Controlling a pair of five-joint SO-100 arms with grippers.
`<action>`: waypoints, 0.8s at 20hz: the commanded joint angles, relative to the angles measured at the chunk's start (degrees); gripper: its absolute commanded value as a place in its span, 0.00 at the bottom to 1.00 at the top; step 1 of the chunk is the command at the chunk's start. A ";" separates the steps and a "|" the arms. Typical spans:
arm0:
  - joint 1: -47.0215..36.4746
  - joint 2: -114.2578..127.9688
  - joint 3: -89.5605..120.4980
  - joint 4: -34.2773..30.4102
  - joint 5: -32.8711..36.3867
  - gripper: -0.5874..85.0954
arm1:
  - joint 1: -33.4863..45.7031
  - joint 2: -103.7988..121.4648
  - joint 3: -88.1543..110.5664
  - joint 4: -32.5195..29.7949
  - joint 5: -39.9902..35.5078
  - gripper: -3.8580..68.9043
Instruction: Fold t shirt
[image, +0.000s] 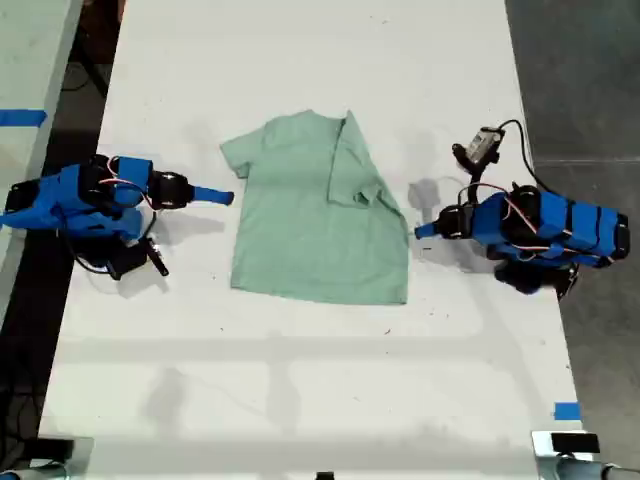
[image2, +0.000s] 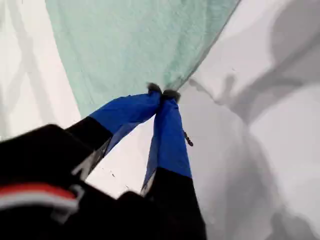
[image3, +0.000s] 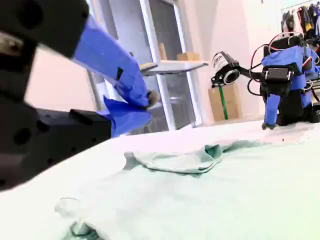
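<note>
The pale mint-green t shirt (image: 320, 215) lies flat in the middle of the white table (image: 300, 380), with one sleeve folded over onto its body on the exterior view's right. My first gripper (image: 420, 231) reaches in from the exterior view's right. Its blue jaws are shut, tips (image2: 163, 92) together right at the edge of the t shirt (image2: 135, 45), with no cloth seen between them. My second gripper (image: 225, 197) is at the exterior view's left, shut and empty, just short of the other sleeve. Its jaws (image3: 149, 100) hover above the t shirt (image3: 200, 190), and across the cloth stands my first gripper (image3: 270, 125).
A small black camera (image: 487, 145) with cables sticks out of the first arm. Blue tape (image: 567, 410) marks the table near the exterior view's lower right corner. A second table with blue tape (image: 20, 117) stands at the exterior view's left, across a dark gap.
</note>
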 joint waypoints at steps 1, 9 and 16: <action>-1.85 0.44 0.97 14.50 -20.92 0.01 | -2.72 0.97 2.29 -0.26 2.72 0.07; -1.41 0.44 0.97 14.50 -20.65 0.01 | -3.08 0.97 1.93 0.70 3.25 0.07; -18.11 -50.98 -36.56 20.57 -10.81 0.01 | -2.81 0.97 1.85 0.62 3.08 0.07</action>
